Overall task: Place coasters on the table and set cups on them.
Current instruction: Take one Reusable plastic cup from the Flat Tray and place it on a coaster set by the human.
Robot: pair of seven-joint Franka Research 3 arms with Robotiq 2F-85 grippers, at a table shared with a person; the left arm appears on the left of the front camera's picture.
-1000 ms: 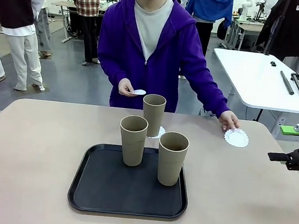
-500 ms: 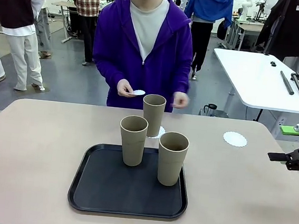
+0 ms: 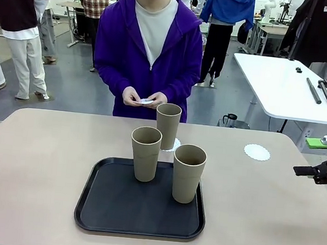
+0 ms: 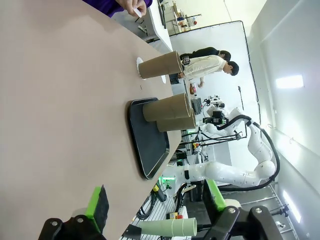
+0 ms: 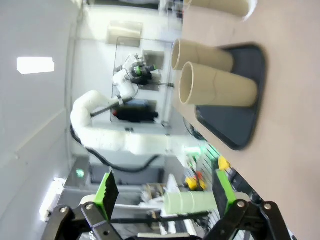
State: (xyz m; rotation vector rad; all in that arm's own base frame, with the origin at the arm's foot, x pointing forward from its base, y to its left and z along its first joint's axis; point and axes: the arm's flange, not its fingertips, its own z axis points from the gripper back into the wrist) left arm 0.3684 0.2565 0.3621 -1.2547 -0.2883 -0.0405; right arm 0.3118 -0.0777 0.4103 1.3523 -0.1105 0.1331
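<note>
Three cups are standing mid-frame in the front view. Starting at the left, the left gripper is hanging low in its wrist view, jaws spread wide with nothing between them, and the table is stretching ahead of it. At upper centre the person's hands are pinching a small white coaster beyond the table's far edge. Below them, two cups are sitting on the black tray, while the rear cup is resting on a second coaster just behind the tray. Farther right, a bare coaster is lying on the table, well apart from the cups. At the far right edge the right gripper is hovering wide open and empty. Coaster-laying seems to be the step in hand. Next, I judge, the held coaster is needing a free spot on the table, and a tray cup is needing a lift onto the bare coaster, nearest the right gripper.
</note>
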